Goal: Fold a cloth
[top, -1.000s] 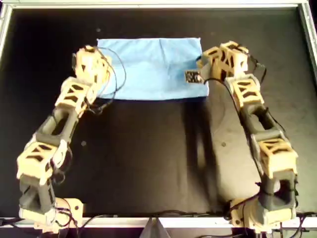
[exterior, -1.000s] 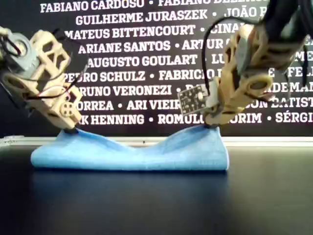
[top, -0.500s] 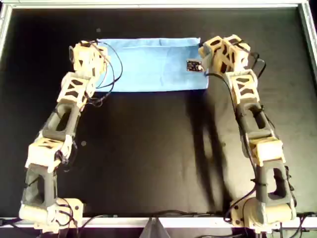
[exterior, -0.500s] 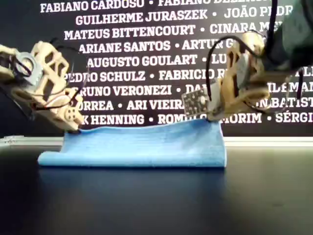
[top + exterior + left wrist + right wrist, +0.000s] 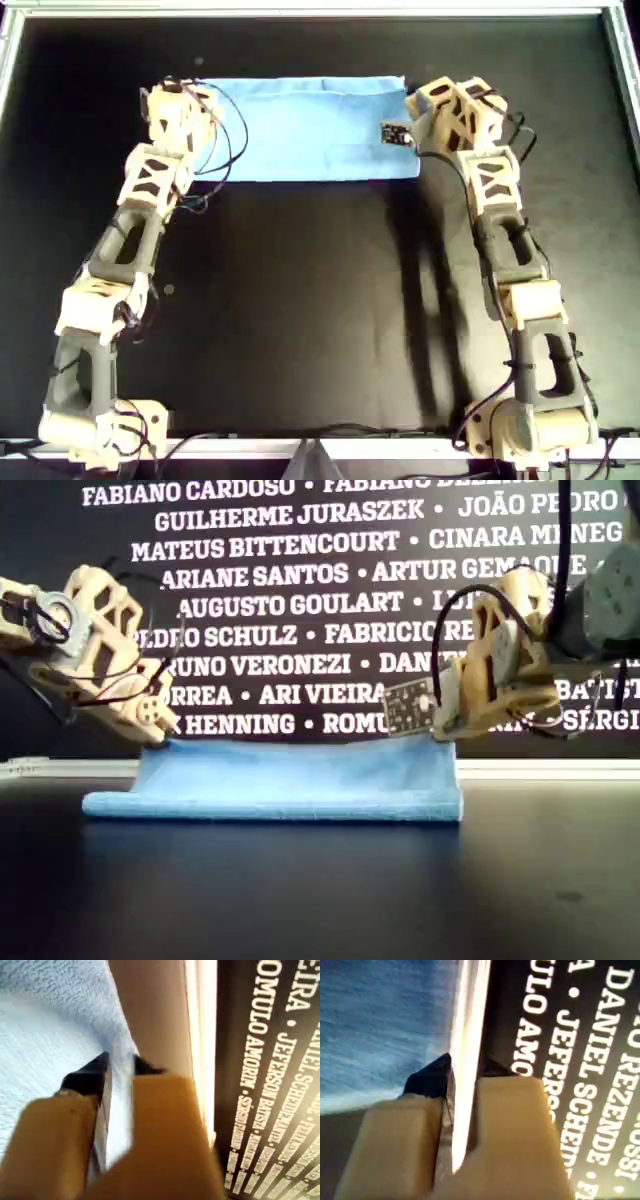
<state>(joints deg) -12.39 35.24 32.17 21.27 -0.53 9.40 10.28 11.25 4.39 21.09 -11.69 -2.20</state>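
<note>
The light blue cloth [image 5: 310,130] lies folded into a wide low band at the far side of the black table; it also shows in the exterior view [image 5: 290,780]. My first gripper [image 5: 192,93] is at its far corner on the overhead view's left and also shows in the exterior view [image 5: 160,738]. In the first wrist view its jaws [image 5: 121,1067] stand narrowly together with pale cloth [image 5: 40,1020] between them. My second gripper [image 5: 408,105] is at the cloth's other far corner [image 5: 442,735]. In the second wrist view [image 5: 465,1067] it is pinched at the cloth's [image 5: 380,1020] edge.
A small dark circuit board [image 5: 395,133] hangs off the second arm above the cloth's end. A metal frame [image 5: 300,10] borders the table just behind the cloth. A banner with white names [image 5: 300,580] stands behind it. Black tabletop [image 5: 300,320] stretches between the two arms.
Both grippers moved toward the far edge of the table and lowered, carrying the cloth's edge over. The cloth went from a sagging raised sheet to a flatter, narrower band.
</note>
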